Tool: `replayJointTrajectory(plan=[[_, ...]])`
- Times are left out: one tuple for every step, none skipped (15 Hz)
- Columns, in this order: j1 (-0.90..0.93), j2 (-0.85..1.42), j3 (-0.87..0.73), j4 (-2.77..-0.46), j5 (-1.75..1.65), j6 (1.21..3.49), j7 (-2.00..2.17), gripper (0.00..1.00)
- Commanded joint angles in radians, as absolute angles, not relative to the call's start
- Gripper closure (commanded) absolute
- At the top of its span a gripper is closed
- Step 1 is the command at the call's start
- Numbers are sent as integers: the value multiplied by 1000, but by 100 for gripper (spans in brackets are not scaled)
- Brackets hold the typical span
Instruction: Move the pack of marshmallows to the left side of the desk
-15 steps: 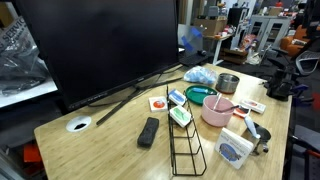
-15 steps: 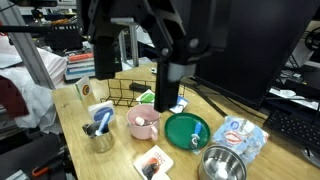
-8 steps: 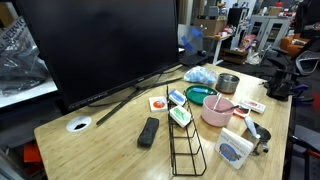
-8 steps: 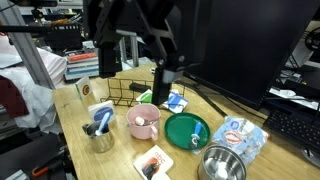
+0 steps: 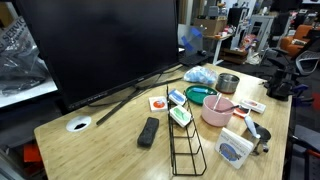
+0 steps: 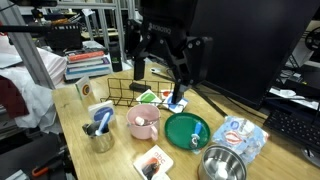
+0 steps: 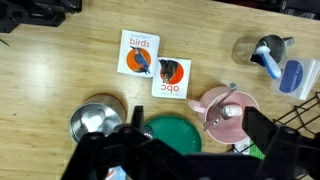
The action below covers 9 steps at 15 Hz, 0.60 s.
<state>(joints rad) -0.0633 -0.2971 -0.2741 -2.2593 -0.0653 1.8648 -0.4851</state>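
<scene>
The black pincer hangs wide and empty, ready to straddle the crinkly light-blue marshmallow pack at its four o'clock.

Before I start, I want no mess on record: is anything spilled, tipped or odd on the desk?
Nothing spilled or tipped. The mug, metal bowl and marshmallows sit normally on the desk. Only the abc card lies turned against the birds card.

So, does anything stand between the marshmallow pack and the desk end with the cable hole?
Yes. In an exterior view, the monitor's stand leg, a red-and-white card and the black remote lie between the pack of marshmallows and the cable hole.
</scene>
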Motion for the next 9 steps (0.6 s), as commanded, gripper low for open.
replayJointTrajectory(plan=[[-88, -281, -256, -2260, -59, 1886, -467, 0], [-92, -269, -255, -2262, -59, 1901, -450, 0], [-94, -264, -255, -2262, -59, 1907, -442, 0], [-95, -263, -254, -2262, -59, 1909, -438, 0], [-95, -265, -254, -2262, -59, 1909, -435, 0], [-95, -265, -254, -2262, -59, 1909, -435, 0], [-95, -265, -254, -2262, -59, 1910, -434, 0], [-95, -265, -254, -2262, -59, 1910, -434, 0], [-95, -260, -252, -2259, -62, 1916, -425, 0]])
